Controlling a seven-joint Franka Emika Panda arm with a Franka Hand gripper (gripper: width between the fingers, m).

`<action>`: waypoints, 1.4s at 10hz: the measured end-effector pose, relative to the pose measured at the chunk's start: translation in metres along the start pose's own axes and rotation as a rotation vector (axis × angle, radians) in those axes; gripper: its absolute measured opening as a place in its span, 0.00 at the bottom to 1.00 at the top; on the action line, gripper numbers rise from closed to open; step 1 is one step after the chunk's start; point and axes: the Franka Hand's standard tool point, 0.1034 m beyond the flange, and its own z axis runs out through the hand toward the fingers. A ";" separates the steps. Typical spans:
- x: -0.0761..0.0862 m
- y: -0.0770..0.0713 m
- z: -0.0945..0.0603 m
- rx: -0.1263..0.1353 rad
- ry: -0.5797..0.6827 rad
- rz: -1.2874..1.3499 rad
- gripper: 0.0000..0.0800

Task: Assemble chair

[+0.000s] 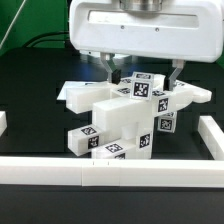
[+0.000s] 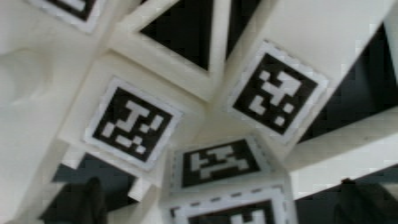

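The chair stands in the middle of the black table as one joined white piece: blocky legs, crossing bars and several black-and-white tags. My gripper hangs straight above it, open, with one finger on either side of the tagged top block. Neither finger visibly touches that block. In the wrist view the chair fills the picture at close range, showing tagged faces and an X-braced panel. The dark fingertips stand apart at the two lower corners, and a tagged block lies between them.
Long low white border rails run along the front, the exterior view's right and its left edge. The robot's white hand body looms over the chair. Black table shows around the parts.
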 end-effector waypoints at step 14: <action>0.001 -0.007 0.001 0.032 0.000 0.727 0.36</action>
